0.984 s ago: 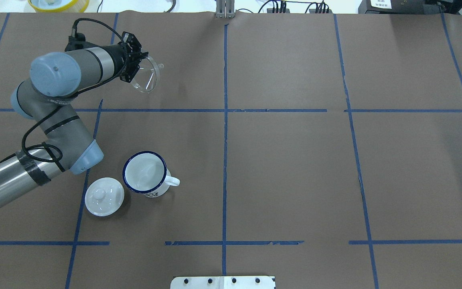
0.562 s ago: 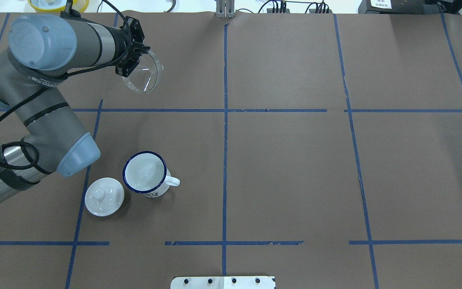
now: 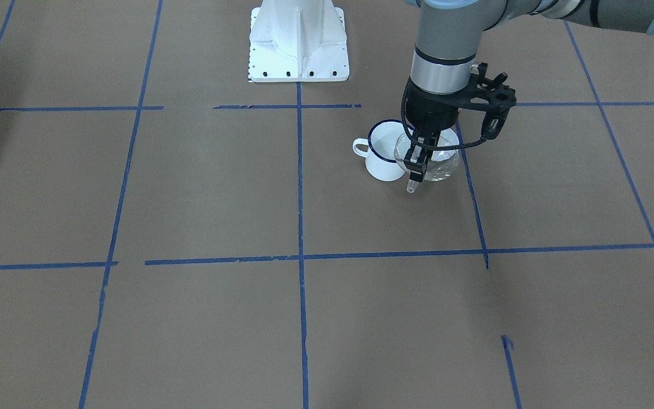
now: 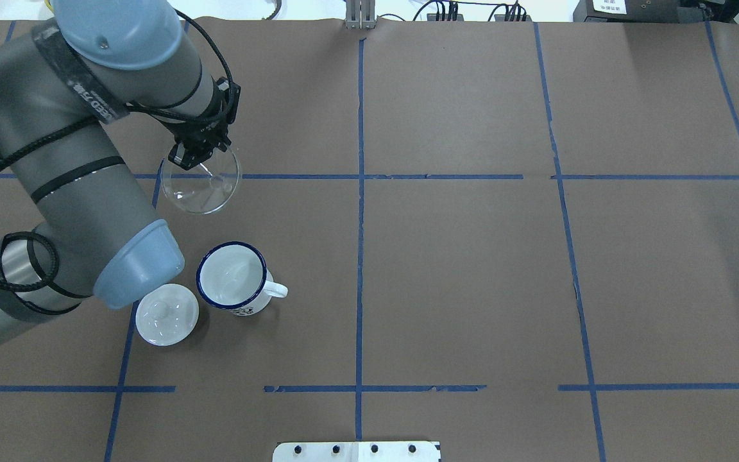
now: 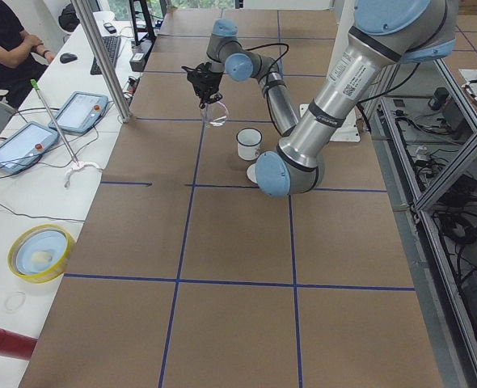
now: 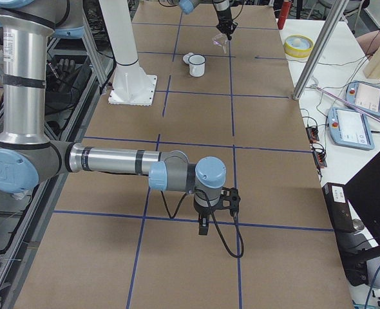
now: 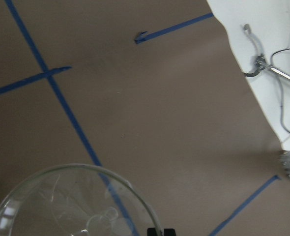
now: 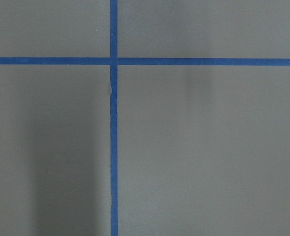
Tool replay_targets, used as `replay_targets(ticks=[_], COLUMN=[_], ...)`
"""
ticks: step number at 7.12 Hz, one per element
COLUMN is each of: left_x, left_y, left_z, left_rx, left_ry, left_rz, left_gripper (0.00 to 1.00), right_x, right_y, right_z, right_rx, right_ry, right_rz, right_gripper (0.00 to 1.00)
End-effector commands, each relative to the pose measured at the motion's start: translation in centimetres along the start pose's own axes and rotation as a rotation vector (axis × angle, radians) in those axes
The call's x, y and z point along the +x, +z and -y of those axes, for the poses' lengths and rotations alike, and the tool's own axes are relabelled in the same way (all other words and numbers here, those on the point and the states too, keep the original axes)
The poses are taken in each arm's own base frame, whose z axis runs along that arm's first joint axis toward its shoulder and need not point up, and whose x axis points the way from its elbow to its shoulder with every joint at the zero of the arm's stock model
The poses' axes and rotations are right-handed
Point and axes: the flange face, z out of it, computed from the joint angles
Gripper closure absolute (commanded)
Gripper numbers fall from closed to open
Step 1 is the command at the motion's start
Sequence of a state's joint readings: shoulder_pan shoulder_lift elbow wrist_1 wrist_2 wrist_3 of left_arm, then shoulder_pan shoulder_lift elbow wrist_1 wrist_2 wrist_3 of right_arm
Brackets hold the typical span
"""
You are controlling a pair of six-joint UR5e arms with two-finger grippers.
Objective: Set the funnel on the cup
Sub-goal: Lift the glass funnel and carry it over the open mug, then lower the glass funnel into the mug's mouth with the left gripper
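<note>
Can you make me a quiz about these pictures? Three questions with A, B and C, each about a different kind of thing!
1. What colour is the rim of the cup?
A) red
B) dark blue
C) yellow

2. Where is the funnel?
A) inside the cup
B) gripped by the left claw, away from the cup
C) hanging on the cup's handle

3. How does the cup stand?
A) upside down
B) on its side
C) upright, mouth open

Answers:
1 B: the overhead view shows a dark blue ring round its mouth.
2 B: the claw pinches the funnel's edge, with bare table between it and the cup.
3 C: from above you look straight down into its white inside.
</note>
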State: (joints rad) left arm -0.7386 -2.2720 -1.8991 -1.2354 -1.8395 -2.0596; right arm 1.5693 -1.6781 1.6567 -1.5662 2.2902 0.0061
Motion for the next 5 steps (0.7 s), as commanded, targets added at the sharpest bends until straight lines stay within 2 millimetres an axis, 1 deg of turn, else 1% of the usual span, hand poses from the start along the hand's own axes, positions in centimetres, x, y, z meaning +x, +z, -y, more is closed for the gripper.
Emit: replay_targets(ticks=[1, 3, 4, 5], left_x=[-2.1, -2.3, -2.6, -2.5], left_y=[2.4, 1.9, 3.3, 3.8], left_z=[-3.9, -4.9, -5.8, -6.0], left_rx=[-0.03, -0.042, -0.037, -0.04], left_ry=[0.054, 0.069, 0.082, 0.112], left_rz=[0.169, 0.224, 0.25, 0.255], left_gripper=[1.0, 1.0, 1.0, 1.0], right_x=[0.0, 0.0, 0.0, 0.0], right_y=[0.0, 0.0, 0.0, 0.0], right_z=[0.0, 0.0, 0.0, 0.0], right_rx=[0.0, 0.0, 0.0, 0.0], right_ry=[0.0, 0.0, 0.0, 0.0], right_rz=[0.0, 0.0, 0.0, 0.0], right_gripper=[0.0, 0.0, 0.0, 0.0])
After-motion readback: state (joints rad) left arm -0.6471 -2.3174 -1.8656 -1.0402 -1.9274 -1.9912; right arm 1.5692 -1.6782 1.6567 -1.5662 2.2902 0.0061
